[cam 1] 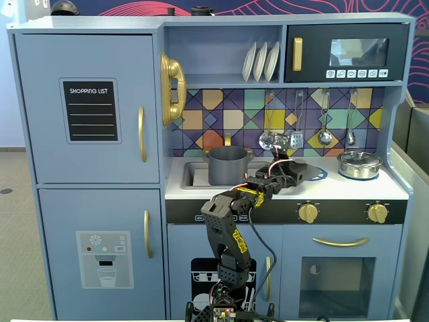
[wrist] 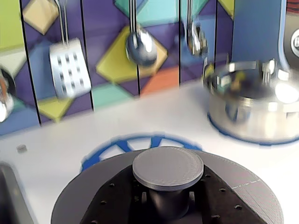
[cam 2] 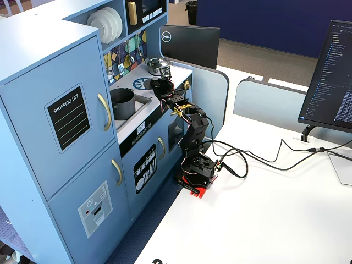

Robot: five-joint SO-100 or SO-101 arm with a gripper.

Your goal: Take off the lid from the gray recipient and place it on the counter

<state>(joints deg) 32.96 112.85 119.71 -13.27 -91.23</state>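
The gray recipient (cam 1: 228,166) stands open at the counter's (wrist: 56,154) left end. The lid (wrist: 168,193) is held by its knob in the closed jaws, over the burner print (wrist: 140,144) mid-counter. It should be lowered level, clear of the silver pot (wrist: 254,109), then released.

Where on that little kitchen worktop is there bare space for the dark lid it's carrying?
The pincer holds the lid over the blue burner ring. That ring and the pale counter behind it, up to the tiled wall, are bare. To the right in the wrist view the silver pot crowds things; left is the sink edge.
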